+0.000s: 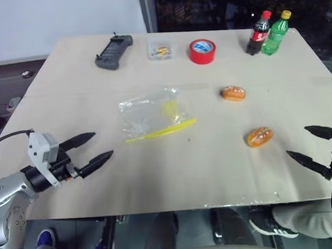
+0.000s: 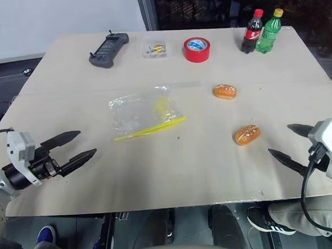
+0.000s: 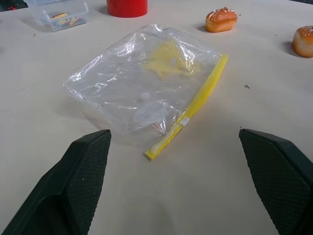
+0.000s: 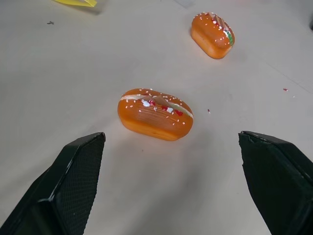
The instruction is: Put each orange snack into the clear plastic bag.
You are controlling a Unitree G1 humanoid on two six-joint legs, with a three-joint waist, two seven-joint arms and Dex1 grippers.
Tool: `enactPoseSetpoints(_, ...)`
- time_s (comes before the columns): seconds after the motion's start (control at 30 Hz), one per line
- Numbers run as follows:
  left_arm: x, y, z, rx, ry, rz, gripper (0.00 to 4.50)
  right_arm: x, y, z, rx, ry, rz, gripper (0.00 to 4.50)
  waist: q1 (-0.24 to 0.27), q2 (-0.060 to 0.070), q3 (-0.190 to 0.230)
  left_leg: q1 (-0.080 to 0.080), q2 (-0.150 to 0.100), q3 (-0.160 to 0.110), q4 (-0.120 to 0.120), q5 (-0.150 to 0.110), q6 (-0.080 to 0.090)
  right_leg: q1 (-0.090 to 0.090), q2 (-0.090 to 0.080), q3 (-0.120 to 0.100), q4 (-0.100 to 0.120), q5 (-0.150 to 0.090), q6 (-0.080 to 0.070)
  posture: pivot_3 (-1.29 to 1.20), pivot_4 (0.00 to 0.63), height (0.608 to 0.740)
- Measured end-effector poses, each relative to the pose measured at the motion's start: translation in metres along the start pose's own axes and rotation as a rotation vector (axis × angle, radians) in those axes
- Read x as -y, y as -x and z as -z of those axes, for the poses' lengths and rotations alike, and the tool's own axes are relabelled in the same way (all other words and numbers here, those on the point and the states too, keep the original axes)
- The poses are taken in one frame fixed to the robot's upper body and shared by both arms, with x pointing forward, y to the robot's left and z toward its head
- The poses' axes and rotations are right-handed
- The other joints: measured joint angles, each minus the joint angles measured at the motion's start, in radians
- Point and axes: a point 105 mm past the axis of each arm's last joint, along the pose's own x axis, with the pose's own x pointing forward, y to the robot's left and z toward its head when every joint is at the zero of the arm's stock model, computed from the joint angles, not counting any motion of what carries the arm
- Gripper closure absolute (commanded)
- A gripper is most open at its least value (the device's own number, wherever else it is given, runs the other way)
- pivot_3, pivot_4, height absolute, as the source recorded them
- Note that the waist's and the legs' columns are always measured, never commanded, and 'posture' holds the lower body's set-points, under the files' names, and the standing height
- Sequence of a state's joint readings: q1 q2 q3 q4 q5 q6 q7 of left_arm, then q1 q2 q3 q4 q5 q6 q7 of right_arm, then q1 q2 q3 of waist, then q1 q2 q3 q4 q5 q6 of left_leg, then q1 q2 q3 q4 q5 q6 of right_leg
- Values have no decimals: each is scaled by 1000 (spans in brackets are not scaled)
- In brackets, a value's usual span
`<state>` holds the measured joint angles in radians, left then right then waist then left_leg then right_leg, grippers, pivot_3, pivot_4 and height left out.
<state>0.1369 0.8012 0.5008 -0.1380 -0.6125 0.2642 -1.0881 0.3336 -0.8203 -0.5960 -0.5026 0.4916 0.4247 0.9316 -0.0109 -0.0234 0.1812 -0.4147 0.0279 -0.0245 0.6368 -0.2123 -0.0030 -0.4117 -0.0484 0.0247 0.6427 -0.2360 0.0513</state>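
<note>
Both grippers spread wide, empty: left gripper (image 1: 95, 148) near clear plastic bag (image 1: 149, 113) (lying flat), right gripper (image 1: 311, 144) beside nearer orange snack (image 1: 259, 136); other snack (image 1: 233, 93) farther back.

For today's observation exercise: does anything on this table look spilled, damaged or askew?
Nothing stands out. The plastic bag lies crumpled but flat, both snacks sit whole on the table, and the bottles stand upright.

Beige table (image 1: 214, 172), clear plastic bag (image 1: 148, 111), orange snacks (image 1: 259, 137), tape roll (image 1: 202, 51)

We count 2 orange snacks (image 1: 233, 93) (image 1: 259, 136), 1 clear plastic bag (image 1: 148, 114), 2 bottles (image 1: 258, 33) (image 1: 276, 32), 1 red tape roll (image 1: 202, 50), 1 small clear box (image 1: 158, 50) and 1 grey handheld controller (image 1: 113, 51).
</note>
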Motion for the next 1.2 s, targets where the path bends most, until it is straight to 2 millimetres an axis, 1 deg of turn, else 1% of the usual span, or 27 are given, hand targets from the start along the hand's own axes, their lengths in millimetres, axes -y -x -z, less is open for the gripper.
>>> enactPoseSetpoints(0.07, 0, 0, 0, -1, 3, -3, 41, 0, -1, -1, 3, 1, 1, 0, 0, 0, 0, 0, 0, 0, 0, 0, 0, 0, 0, 0, 0, 0, 0, 0, 150, 740)
enactPoseSetpoints(0.1, -1, -2, 0, 0, 10, -7, 41, 0, -5, -3, 17, 3, 1, 0, -1, 0, 0, 0, 0, 0, 0, 0, 0, 0, 0, 0, 0, 0, 0, 0, 150, 740)
enactPoseSetpoints(0.23, 5, -19, -7, 32, 19, 8, 41, -13, -26, -17, 86, 19, -47, 0, 0, 0, 0, 0, 0, 0, 1, 0, 0, 0, 1, 0, 1, 0, 0, 0, 150, 740)
enactPoseSetpoints(0.47, 6, -26, -7, 40, 37, -2, 41, -16, -35, -19, 112, 5, -42, 0, 0, 0, 0, 0, -1, 0, 1, 0, 0, 0, 1, 1, 1, 2, -2, 0, 150, 740)
enactPoseSetpoints(0.67, 1, -36, -10, 59, 90, -72, 41, -22, -56, -31, 193, -23, -39, 0, -2, -1, -1, 1, -1, -1, 1, 0, 0, 0, 1, 1, 3, 2, -2, 0, 150, 740)
enactPoseSetpoints(0.73, -5, -40, -8, 34, 148, -124, 41, -26, -63, -34, 198, -29, -54, 0, -2, -1, -1, 0, -1, -1, 1, 0, 0, 0, 1, 1, 3, 4, 1, 0, 150, 740)
enactPoseSetpoints(0.8, -13, -48, -3, -32, 228, -181, 41, -38, -75, -42, 226, -24, -108, 0, -1, -1, -1, 0, -1, -2, 3, 0, 0, 0, 2, 0, 5, 4, 2, 0, 150, 740)
enactPoseSetpoints(0.83, -14, -50, -2, -49, 244, -185, 41, -42, -77, -45, 233, -18, -125, 0, -1, -1, -1, 0, -1, -2, 3, 0, 0, 0, 2, 0, 5, 4, 3, 0, 150, 740)
enactPoseSetpoints(0.93, -20, -53, 5, -117, 368, -172, 41, -53, -85, -54, 266, 1, -183, 0, -2, -1, -1, 0, -1, -2, 3, 0, 0, 0, 2, 0, 6, 3, 3, 0, 150, 740)
enactPoseSetpoints(1.07, -30, -56, 19, -184, 507, -166, 41, -64, -93, -62, 295, 16, -245, 0, -3, -1, -1, 0, -1, -2, 3, 0, 0, 0, 2, 0, 6, 4, 2, 0, 150, 740)
enactPoseSetpoints(1.13, -38, -64, 28, -200, 607, -132, 41, -74, -100, -67, 321, 23, -283, 0, -2, -1, -1, 0, -1, -4, 5, 0, 0, 0, 2, -1, 7, 4, 2, 0, 150, 740)
enactPoseSetpoints(1.2, -43, -72, 26, -194, 637, -102, 41, -77, -102, -68, 321, 28, -293, 0, 2, -1, -1, 0, -3, -4, 5, 0, 0, 0, 1, -1, 9, 5, 0, 0, 150, 740)
